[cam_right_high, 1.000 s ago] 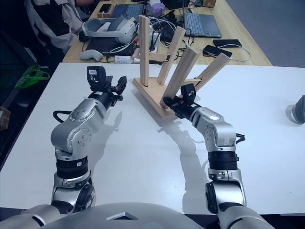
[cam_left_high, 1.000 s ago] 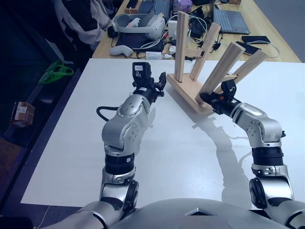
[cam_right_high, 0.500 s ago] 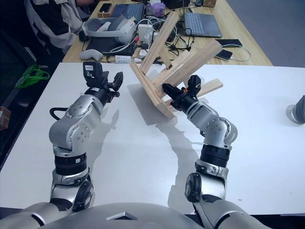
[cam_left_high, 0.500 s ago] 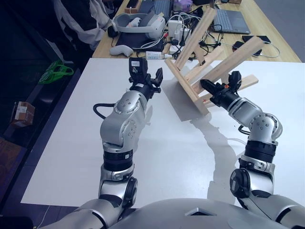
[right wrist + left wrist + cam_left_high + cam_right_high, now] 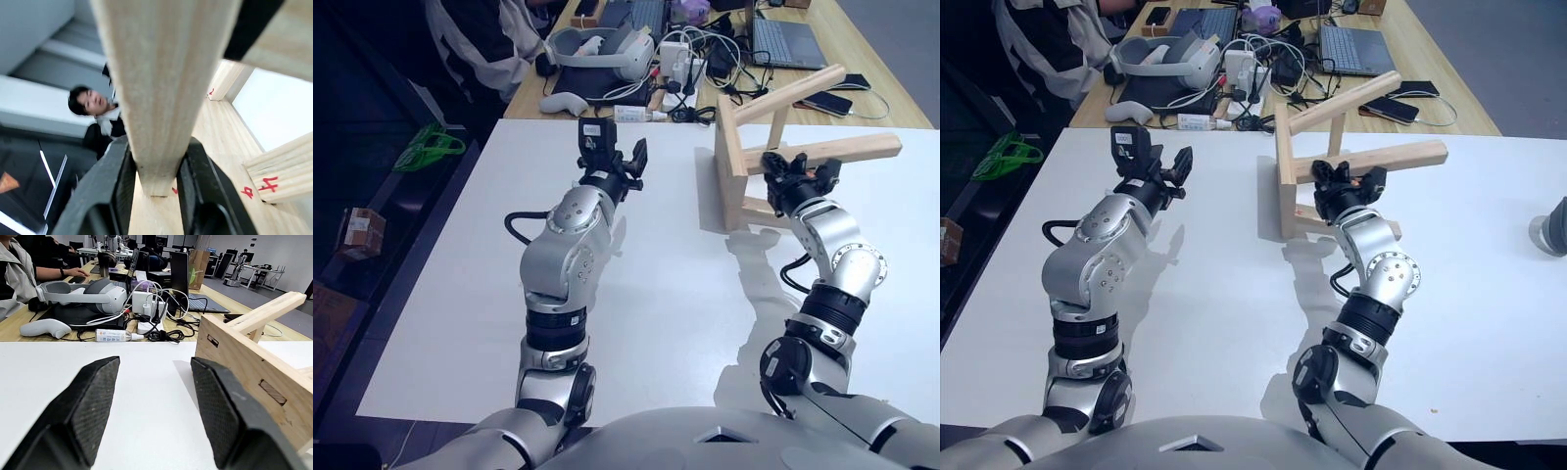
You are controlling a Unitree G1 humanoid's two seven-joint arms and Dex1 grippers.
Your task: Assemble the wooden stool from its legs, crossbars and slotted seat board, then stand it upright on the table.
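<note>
The assembled wooden stool (image 5: 732,166) lies on its side on the white table (image 5: 646,333). Its slotted seat board (image 5: 1285,181) stands on edge and the legs (image 5: 1400,157) point toward the right. My right gripper (image 5: 800,178) is shut on one upper leg (image 5: 161,98), close to the seat board, with the black fingers (image 5: 117,186) pressed on both sides of the wood. My left gripper (image 5: 613,162) is open over the table left of the stool, nothing between its pads (image 5: 93,406). The seat board (image 5: 244,372) is a short way off from it.
Behind the table runs a wooden desk (image 5: 862,59) with a white headset (image 5: 597,49), a controller (image 5: 563,102), tangled cables (image 5: 690,88), laptops and a phone. A grey object (image 5: 1549,225) sits at the table's right edge. Bare table lies in front of both arms.
My right gripper has swung the stool over: its legs pointed up and back, now they lie sideways to the right with the seat board on edge. The left gripper rose slightly early on, then held.
</note>
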